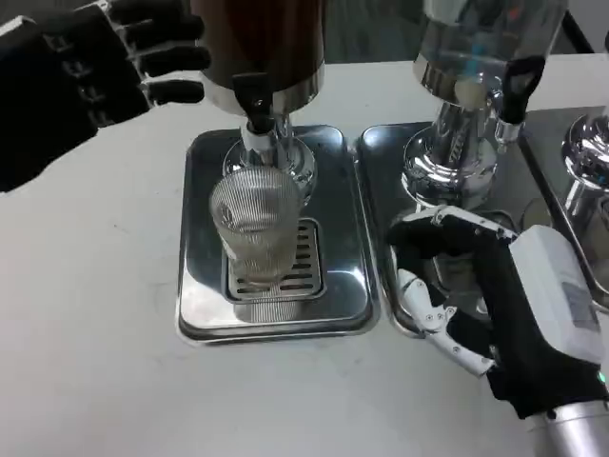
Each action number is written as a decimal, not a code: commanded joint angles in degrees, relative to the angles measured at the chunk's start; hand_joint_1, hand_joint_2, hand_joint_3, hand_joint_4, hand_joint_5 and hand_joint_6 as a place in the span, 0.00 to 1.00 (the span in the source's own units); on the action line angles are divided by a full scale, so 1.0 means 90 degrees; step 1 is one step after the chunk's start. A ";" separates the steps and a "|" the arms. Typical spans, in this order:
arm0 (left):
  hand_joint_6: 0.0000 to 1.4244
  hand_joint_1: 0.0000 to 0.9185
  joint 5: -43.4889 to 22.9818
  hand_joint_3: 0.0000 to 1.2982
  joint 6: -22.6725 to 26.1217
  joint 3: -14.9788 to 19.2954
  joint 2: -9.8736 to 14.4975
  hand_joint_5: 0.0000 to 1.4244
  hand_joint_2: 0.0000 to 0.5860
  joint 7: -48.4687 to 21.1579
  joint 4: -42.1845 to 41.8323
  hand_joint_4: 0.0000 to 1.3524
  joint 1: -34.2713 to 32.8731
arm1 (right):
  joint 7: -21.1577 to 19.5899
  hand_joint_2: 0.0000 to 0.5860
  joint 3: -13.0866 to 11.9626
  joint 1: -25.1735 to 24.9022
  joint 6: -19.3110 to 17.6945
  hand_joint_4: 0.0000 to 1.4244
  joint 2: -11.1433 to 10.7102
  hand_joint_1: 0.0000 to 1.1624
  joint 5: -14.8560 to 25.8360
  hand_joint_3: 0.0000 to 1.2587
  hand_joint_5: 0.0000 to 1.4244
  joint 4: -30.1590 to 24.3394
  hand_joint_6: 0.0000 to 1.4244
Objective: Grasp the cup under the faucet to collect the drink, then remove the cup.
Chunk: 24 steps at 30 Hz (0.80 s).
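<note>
Head view, left to right. Left hand [90, 71] in upper left of frame, raised above the white table [86, 314], fingers spread toward the dispenser, holding nothing. Centre: ribbed clear cup [255, 224] stands upright on the slotted grate of a steel drip tray [200, 238], directly under the black-handled faucet [257, 119] of the dark-bodied dispenser [262, 43]. No hand touches the cup. Right of it, a second tray [376, 190] with a clear-bodied dispenser [476, 57] on a chrome base. Lower right: right hand [476, 295], fingers parted and curved, empty, over the second tray's near edge, just beside the first tray.
</note>
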 commanded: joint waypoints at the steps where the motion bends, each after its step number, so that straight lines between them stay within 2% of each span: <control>1: 0.10 0.00 0.0149 0.16 0.0294 0.0102 0.0083 0.09 0.10 -0.0337 0.0186 0.07 -0.0398 | -0.0131 0.79 0.0028 -0.0034 -0.0086 0.39 0.0002 0.45 0.0001 0.47 0.38 0.0079 0.35; 5: 0.09 0.00 0.0343 0.15 0.0318 0.0095 0.0038 0.09 0.10 -0.0391 0.0299 0.06 -0.0717 | -0.0154 0.79 0.0032 -0.0059 -0.0073 0.39 0.0010 0.45 0.0022 0.47 0.38 0.0106 0.35; 11: 0.09 0.00 0.0466 0.15 0.0328 0.0176 -0.0260 0.09 0.10 -0.0099 0.0416 0.06 -0.1018 | -0.0174 0.79 0.0059 -0.0071 -0.0069 0.39 0.0024 0.45 0.0040 0.47 0.38 0.0127 0.35; 18: 0.09 0.00 0.1002 0.16 -0.0001 0.0010 -0.0567 0.09 0.11 0.0065 0.0894 0.07 -0.1330 | -0.0185 0.79 0.0054 -0.0048 -0.0035 0.39 0.0069 0.46 0.0052 0.47 0.38 0.0114 0.35; 24: 0.09 0.00 0.1277 0.18 -0.0309 0.0120 -0.0811 0.09 0.10 0.0329 0.1345 0.08 -0.1459 | -0.0143 0.79 0.0024 -0.0026 0.0045 0.39 0.0153 0.46 0.0136 0.47 0.38 0.0110 0.35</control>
